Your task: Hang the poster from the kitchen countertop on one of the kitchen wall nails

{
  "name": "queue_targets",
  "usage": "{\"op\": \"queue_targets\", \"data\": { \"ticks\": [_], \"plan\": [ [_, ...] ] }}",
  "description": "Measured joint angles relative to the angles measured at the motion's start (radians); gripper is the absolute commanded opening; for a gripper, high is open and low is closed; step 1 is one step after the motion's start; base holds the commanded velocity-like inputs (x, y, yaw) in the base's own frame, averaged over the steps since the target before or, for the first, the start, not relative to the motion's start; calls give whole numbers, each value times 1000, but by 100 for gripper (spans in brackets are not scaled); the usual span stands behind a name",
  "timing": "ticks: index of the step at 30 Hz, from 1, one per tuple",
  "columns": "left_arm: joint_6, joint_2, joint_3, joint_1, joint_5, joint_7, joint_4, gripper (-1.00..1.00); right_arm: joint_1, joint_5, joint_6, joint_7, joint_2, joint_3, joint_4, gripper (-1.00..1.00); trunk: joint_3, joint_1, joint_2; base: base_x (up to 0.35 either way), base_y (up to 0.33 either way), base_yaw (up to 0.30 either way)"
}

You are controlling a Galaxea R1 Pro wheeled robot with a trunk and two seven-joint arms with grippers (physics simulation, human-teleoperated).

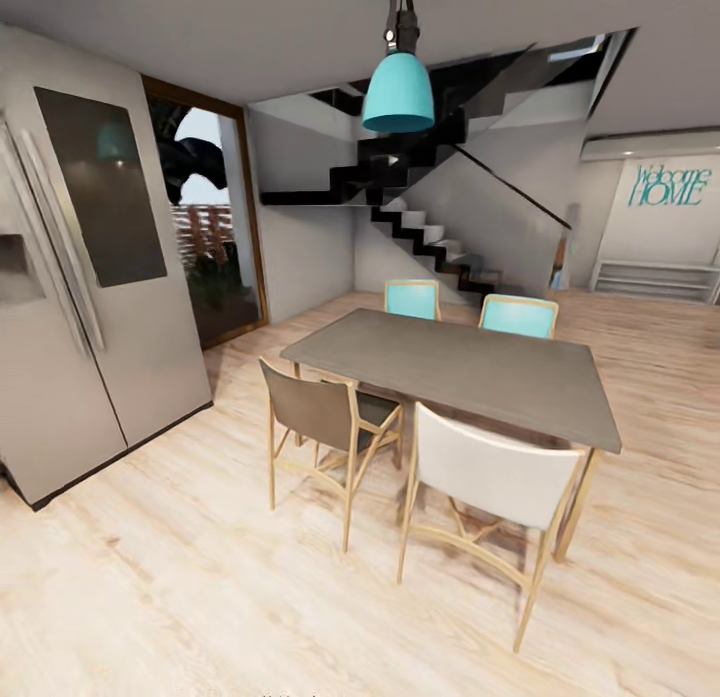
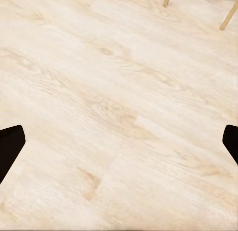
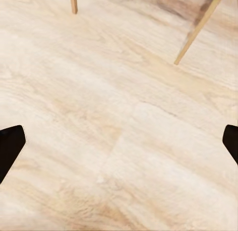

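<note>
The poster and the kitchen countertop are out of view. My left gripper (image 2: 119, 141) is open over pale wooden floor, its black fingertips (image 2: 10, 144) spread to both edges of the left wrist view with nothing between them. My right gripper (image 3: 119, 144) is open too, black fingertips (image 3: 10, 146) wide apart above the same floor, with wooden chair legs (image 3: 198, 30) a little way ahead.
A grey dining table (image 1: 460, 372) with several chairs, a white one (image 1: 495, 477) nearest, stands ahead. A large silver fridge (image 1: 75, 277) fills the left side. Beyond are a glass door (image 1: 210, 227), a dark staircase (image 1: 430, 217), and a teal pendant lamp (image 1: 398, 87). Open floor lies in front.
</note>
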State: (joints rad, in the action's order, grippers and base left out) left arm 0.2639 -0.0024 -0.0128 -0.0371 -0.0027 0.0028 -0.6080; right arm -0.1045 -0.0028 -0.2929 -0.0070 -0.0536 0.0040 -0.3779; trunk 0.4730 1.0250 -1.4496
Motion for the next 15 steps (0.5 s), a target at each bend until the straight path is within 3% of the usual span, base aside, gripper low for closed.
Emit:
{"op": "queue_targets", "data": {
  "ticks": [15],
  "plan": [
    [0,0,0,0,0,0,0,100,0,0,0,0,0,0,1,100,0,0,0,0,0,280]
  ]
}}
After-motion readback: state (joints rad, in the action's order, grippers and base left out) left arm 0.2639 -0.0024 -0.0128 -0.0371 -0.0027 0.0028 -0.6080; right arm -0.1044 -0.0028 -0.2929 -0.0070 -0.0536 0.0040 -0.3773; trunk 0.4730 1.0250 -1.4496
